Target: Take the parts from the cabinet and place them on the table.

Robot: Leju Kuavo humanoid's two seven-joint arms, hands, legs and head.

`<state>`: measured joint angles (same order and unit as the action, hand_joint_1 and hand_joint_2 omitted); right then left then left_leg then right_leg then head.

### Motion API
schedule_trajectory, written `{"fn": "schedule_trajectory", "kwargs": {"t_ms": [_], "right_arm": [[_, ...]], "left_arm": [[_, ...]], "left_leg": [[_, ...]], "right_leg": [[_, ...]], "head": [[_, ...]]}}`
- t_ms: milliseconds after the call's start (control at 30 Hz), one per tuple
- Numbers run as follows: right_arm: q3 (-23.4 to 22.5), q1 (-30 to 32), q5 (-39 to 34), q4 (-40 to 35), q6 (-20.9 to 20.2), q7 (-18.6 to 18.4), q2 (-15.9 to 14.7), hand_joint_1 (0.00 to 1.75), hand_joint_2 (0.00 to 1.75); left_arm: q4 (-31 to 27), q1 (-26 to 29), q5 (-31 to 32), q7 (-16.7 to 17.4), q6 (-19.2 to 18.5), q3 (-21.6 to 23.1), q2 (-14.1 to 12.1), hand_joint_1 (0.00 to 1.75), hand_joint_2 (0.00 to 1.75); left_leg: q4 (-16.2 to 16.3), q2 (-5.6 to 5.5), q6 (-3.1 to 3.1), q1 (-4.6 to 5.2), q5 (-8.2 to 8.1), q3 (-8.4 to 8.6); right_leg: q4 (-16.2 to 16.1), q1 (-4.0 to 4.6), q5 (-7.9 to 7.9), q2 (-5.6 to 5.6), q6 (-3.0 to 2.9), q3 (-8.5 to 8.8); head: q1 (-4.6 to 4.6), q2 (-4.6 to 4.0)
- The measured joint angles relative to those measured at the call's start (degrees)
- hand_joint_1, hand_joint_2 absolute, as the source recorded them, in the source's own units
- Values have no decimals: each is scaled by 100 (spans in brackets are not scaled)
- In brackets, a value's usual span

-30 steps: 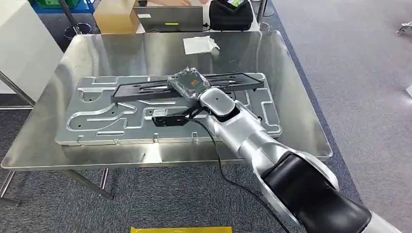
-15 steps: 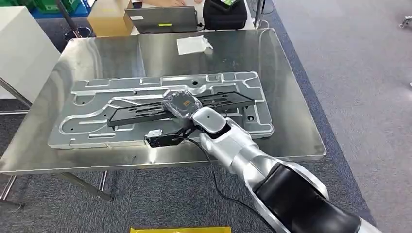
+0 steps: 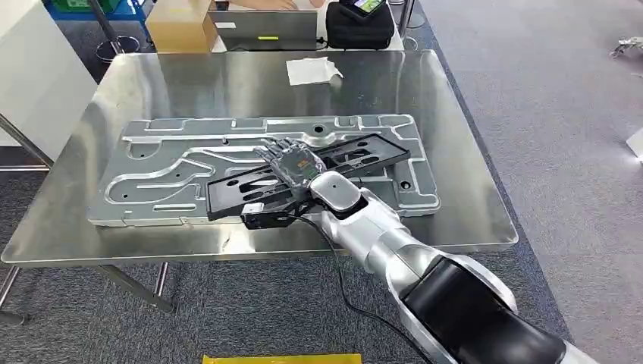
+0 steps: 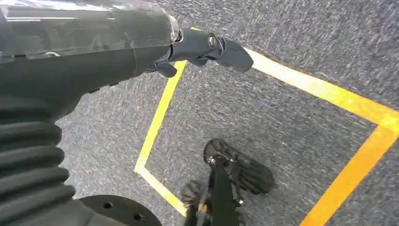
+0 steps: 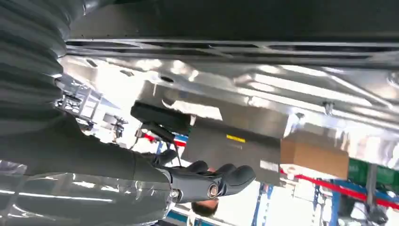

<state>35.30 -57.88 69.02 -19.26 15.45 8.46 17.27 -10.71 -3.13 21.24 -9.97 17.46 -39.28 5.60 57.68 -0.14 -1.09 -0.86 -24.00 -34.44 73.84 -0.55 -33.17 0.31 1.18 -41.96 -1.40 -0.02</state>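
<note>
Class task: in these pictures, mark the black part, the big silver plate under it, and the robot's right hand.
Black part [image 3: 364, 152], head view: its far bar, past the hand.
Silver plate [image 3: 152, 178], head view: grooved face on its left half.
Right hand [image 3: 292, 163], head view: back of the hand.

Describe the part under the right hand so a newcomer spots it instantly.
On the steel table lies a big silver stamped metal panel. Slanting across it is a long flat black slotted plastic tray, under the right hand; it's the only black piece on the silver.
</note>
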Motion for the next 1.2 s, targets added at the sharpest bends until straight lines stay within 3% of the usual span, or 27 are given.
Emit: {"fn": "schedule_trajectory", "kwargs": {"t_ms": [33,67,100,167,200,233,333,400,433,500,533,567,600,633,667,700,733,833,867,900,933,1000,1033,1067,1100,1167,1200], "right_arm": [[-2,25,0,15,2,-9,-20,0,0],[-2,44,0,24,7,-30,-26,0,0],[-15,50,0,24,15,-66,-37,0,0],[-88,43,-44,20,92,-107,-44,0,0],[-145,43,-127,13,166,-107,-46,0,0],[-230,50,-280,-11,269,-83,-48,0,0],[-744,159,-1078,-250,448,245,-42,0,0],[-1120,233,-1537,-615,415,456,20,0,0],[-1266,270,-1809,-882,306,488,75,0,0],[-1491,444,-2703,-1645,-200,476,158,0,0],[-1554,542,-3231,-2059,-517,437,184,0,0],[-1576,630,-3779,-2569,-845,382,190,0,0],[-1578,702,-4353,-3035,-1140,287,190,0,0],[-1578,746,-4746,-3510,-1267,156,190,0,0],[-1578,762,-5072,-3932,-1331,34,188,0,0],[-1578,771,-5475,-4359,-1377,-78,171,0,0],[-1578,771,-5881,-4716,-1408,-180,131,0,0],[-1572,802,-6884,-5623,-1445,-516,-105,0,0],[-1572,800,-7046,-5885,-1449,-575,-190,0,0],[-1574,801,-7093,-6079,-1464,-601,-254,0,0],[-1574,797,-7132,-6259,-1475,-605,-321,0,0],[-1567,825,-7252,-6482,-1437,-590,-450,0,0],[-1565,861,-7250,-6585,-1343,-551,-535,0,0],[-1565,890,-7221,-6711,-1226,-518,-647,0,0],[-1565,892,-7213,-6858,-1115,-511,-786,0,0],[-1591,879,-7175,-7047,-948,-481,-1076,0,0],[-1619,875,-7136,-7099,-864,-453,-1210,0,0]], "left_arm": [[0,2,0,2,2,-7,0,0,0],[0,5,2,2,4,-9,0,0,0],[0,3,4,2,9,-11,2,0,0],[0,3,7,13,20,-17,20,0,0],[0,3,7,13,22,-24,31,0,0],[0,-1,4,15,26,-42,42,0,0],[0,5,22,15,33,-76,52,0,0],[-4,10,37,13,35,-122,52,0,0],[-4,9,42,13,35,-142,59,0,0],[-4,9,52,-9,37,-166,72,0,0],[-4,11,52,-35,37,-192,79,0,0],[-4,20,46,-74,39,-212,85,0,0],[-4,30,37,-103,48,-240,87,0,0],[-4,35,33,-127,55,-279,87,0,0],[-4,41,31,-151,66,-304,87,0,0],[-4,48,22,-179,72,-328,98,0,0],[-4,48,-2,-208,76,-354,118,0,0],[-4,84,-22,-275,87,-452,157,0,0],[-4,96,-24,-291,90,-474,179,0,0],[-4,105,-28,-293,92,-487,192,0,0],[-4,109,-28,-299,100,-500,197,0,0],[-4,104,-28,-308,103,-546,201,0,0],[-4,103,-28,-317,103,-568,210,0,0],[-4,104,-28,-332,101,-579,214,0,0],[-4,112,-26,-358,92,-584,225,0,0],[-4,121,-2,-418,50,-592,243,0,0],[-4,126,24,-441,4,-594,247,0,0]], "left_leg": [[5,-2,-2,7,1,-1],[8,-3,-2,10,0,2],[20,-6,-1,17,-1,3],[45,-8,15,27,-18,5],[58,-9,28,27,-28,-4],[99,-14,62,75,-42,-37],[51,-15,151,43,-15,-31],[175,-11,217,36,-135,-77],[484,-10,247,27,-354,-204],[1433,-9,299,-2,-814,-612],[1791,-7,318,-4,-924,-775],[1864,-7,327,-10,-887,-811],[1674,-5,327,-18,-732,-717],[1269,-5,320,-26,-495,-513],[674,-3,304,-32,-205,-215],[187,-2,283,-36,-75,0],[76,-8,264,10,-153,78],[99,-31,155,31,-132,43],[51,-32,99,-3,-101,56],[20,-16,60,-17,-77,74],[8,-8,14,-10,-68,71],[10,-1,-20,11,-64,61],[11,-2,-29,21,-65,61],[17,-10,-39,27,-66,62],[27,-20,-44,34,-70,64],[48,-42,-41,51,-85,79],[53,-47,-39,57,-93,84]], "right_leg": [[282,0,-51,0,2,-139],[267,-1,38,0,-1,-137],[-12,0,244,0,-18,-11],[-985,8,732,-1,-78,475],[-1388,28,806,-2,-123,655],[-1479,55,780,-8,-124,691],[-1479,73,800,-1,-182,677],[-1559,11,851,-18,-254,708],[-1558,1,852,-19,-281,702],[-1552,7,848,-21,-288,702],[-1547,8,842,-27,-289,702],[-1540,7,837,-31,-285,703],[-1530,4,829,-30,-279,704],[-1521,1,816,-27,-268,706],[-1507,-5,799,-24,-246,717],[-1495,-4,782,-27,-218,721],[-1477,35,780,-25,-185,693],[-1521,17,815,-35,-82,707],[-1520,36,810,-37,-37,713],[-1433,3,726,-25,-9,686],[-1181,5,540,-27,13,560],[-301,2,113,-26,49,155],[118,-1,-27,-26,60,-45],[303,-3,-23,-26,61,-140],[176,-2,120,-26,54,-89],[-707,5,621,-26,-1,346],[-1210,35,833,-27,-57,598]], "head": [[0,0],[0,0],[0,0],[0,0],[0,0],[0,0],[0,0],[0,0],[-2,0],[0,0],[-2,0],[0,0],[0,0],[-2,0],[-2,0],[0,0],[-2,0],[0,0],[0,0],[0,0],[0,0],[0,0],[0,0],[0,0],[2,0],[2,0],[2,0]]}}
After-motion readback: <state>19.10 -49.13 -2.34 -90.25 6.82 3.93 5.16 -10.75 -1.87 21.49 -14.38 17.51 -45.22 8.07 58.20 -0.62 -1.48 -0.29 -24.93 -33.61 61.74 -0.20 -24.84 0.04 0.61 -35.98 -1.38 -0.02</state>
